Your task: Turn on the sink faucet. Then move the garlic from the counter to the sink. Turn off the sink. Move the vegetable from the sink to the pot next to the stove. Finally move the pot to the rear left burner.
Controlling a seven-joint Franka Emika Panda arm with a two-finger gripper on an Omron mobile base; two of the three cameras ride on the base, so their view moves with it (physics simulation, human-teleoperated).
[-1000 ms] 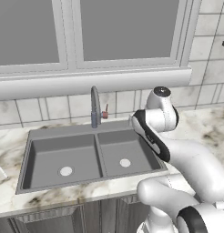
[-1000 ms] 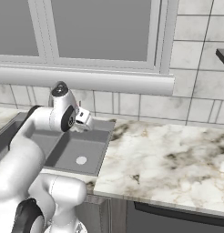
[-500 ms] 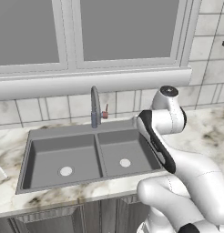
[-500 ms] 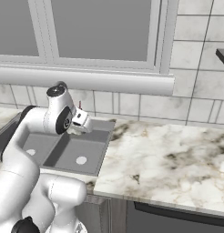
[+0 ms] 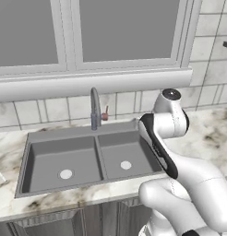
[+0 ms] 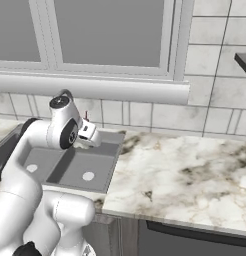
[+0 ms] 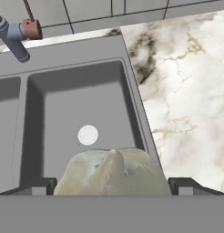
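grey tiles and a big window (image 5: 120,32) sit behind the marble bench (image 6: 180,175). i see the grey sink (image 5: 87,159) with two bowls, and the faucet (image 5: 94,108) stands at its back edge with a small red handle (image 5: 105,115) beside it. my claw (image 7: 113,187) hangs over the right bowl of the sink, above the drain (image 7: 88,135). its two dark tips are spread wide, and the pale garlic (image 7: 113,175) sits right between them, pinched on both sides. no water shows at the faucet.
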